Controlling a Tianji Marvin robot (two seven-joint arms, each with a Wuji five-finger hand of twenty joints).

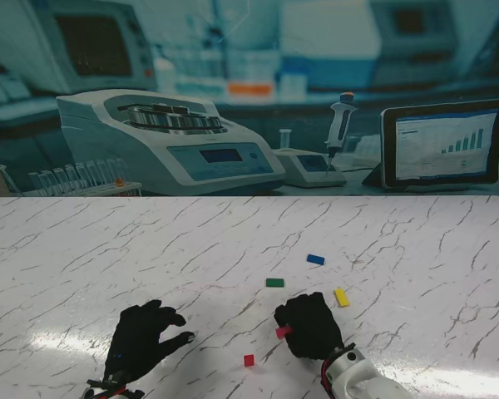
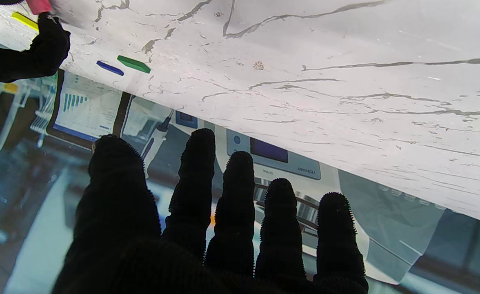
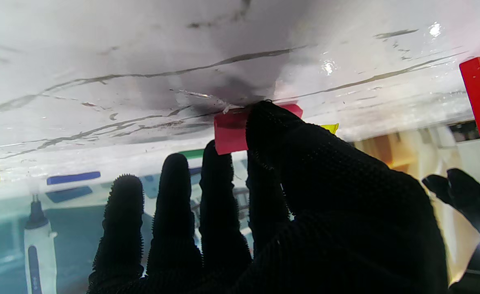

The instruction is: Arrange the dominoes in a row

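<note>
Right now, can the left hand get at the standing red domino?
Probably yes. The left hand is open and holds nothing; the red domino stands on bare table to its right, with nothing between. The right hand, pinching the pink domino, sits close by.

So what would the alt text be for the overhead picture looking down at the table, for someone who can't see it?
A black-gloved right hand pinches a pink domino just above a white marble table, while the left hand rests open, holding nothing. A red domino stands between the hands; green, blue and yellow dominoes lie flat farther away.

The left hand [image 1: 145,337] lies at lower left, fingers spread (holding nothing); the right hand [image 1: 310,324], lower centre-right, pinches closed.
</note>
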